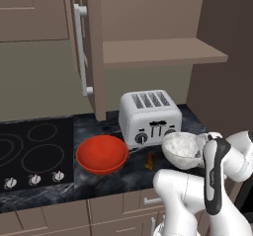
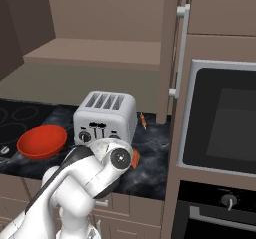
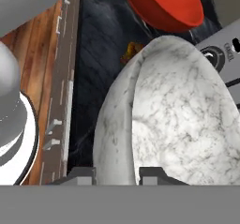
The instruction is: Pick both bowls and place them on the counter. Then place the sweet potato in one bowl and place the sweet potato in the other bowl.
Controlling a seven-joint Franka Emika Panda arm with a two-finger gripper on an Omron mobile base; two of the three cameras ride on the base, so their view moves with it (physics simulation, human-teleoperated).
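Note:
The glossy red bowl (image 1: 101, 153) (image 2: 42, 140) (image 3: 166, 5) sits upright on the black marble counter (image 1: 111, 125), left of the toaster. The grey-white marbled bowl (image 1: 180, 149) (image 3: 178, 110) hangs tilted just above the counter's front right part. My gripper (image 1: 198, 144) (image 3: 117, 174) is shut on its rim, one finger inside the wall and one outside. A small orange sweet potato (image 1: 149, 161) (image 3: 131, 52) (image 2: 135, 158) lies on the counter between the two bowls. A second thin orange sweet potato (image 2: 143, 120) lies beside the toaster on the right.
A silver four-slot toaster (image 1: 149, 116) (image 2: 105, 115) stands behind both bowls. The black glass cooktop (image 1: 34, 148) is to the left. An open cabinet door (image 1: 91, 47) hangs over the counter's back. A wall oven (image 2: 222, 118) bounds the right side.

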